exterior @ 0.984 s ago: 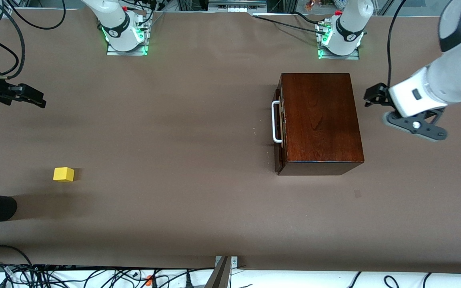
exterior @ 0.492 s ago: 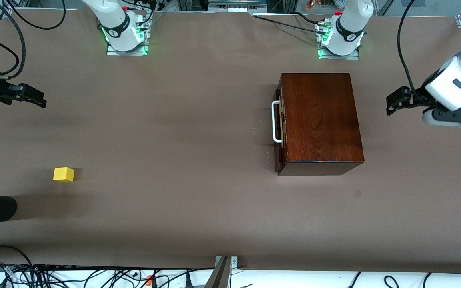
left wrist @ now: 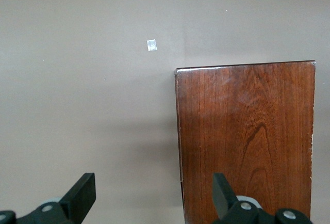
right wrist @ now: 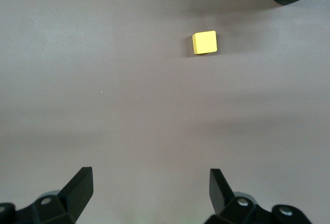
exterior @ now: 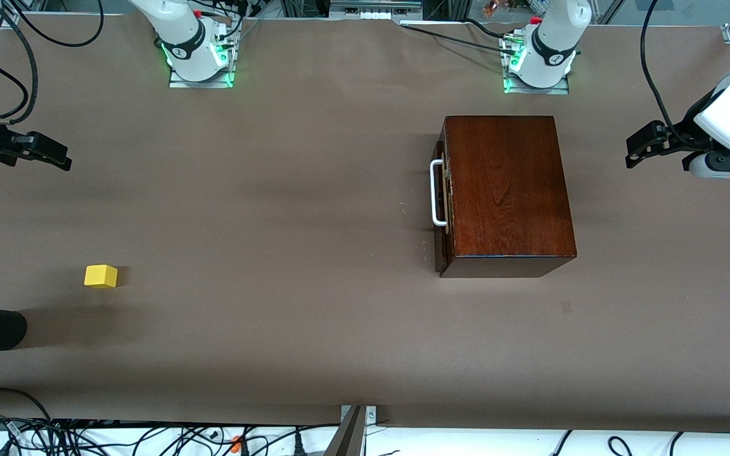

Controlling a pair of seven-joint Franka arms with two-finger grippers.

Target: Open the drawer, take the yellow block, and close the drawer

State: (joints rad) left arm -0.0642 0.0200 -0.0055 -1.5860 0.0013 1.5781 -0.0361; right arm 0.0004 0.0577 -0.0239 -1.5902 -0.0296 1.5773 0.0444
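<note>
The left gripper (exterior: 632,154) is pulling away from the box (exterior: 504,190), and that's the story of the last second: it was hanging just beside the box's closed end, and now it sits up over the bare table (exterior: 314,316) at the left arm's end, well apart from the wood. Its fingers are spread wide with nothing between them, and its wrist view looks down on the box top.

The drawer (exterior: 439,190) reads as shut, its dark front nearly flush with the box and the white handle (exterior: 435,193) untouched. The block (exterior: 101,276) lies out on the open table toward the right arm's end, nearer the camera than the box and far from it.

The right gripper (exterior: 54,155) waits over that end of the table, fingers wide and empty, with the block in plain sight below in its wrist view.

So I'd say the work looks done: block out, drawer closed, the left arm backing off to rest. Nothing is gripped, nothing is at risk.
</note>
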